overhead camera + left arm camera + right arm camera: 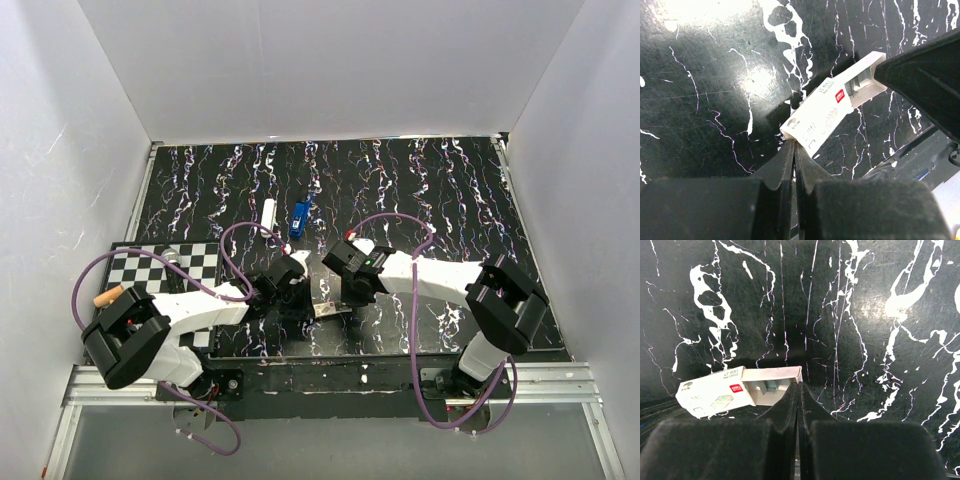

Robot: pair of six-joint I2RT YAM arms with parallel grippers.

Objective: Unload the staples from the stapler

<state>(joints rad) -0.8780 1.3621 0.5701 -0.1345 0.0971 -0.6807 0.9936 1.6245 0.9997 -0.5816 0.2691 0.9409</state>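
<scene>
A small white staple box [331, 308] lies on the black marbled table between my two grippers. In the left wrist view the box [827, 109] has its sleeve corner pinched in my shut left gripper [793, 144]. In the right wrist view my right gripper [799, 385] is shut on the end of the box's inner tray [774, 375], which is slid partly out of the sleeve [712, 394]. A strip of staples [771, 386] shows inside the tray. The blue stapler [299, 218] lies farther back on the table, apart from both grippers.
A white stick-shaped object [268, 212] lies left of the stapler. A checkerboard mat [165, 266] sits at the near left with an orange-handled tool [108, 296] on its edge. White walls enclose the table on three sides.
</scene>
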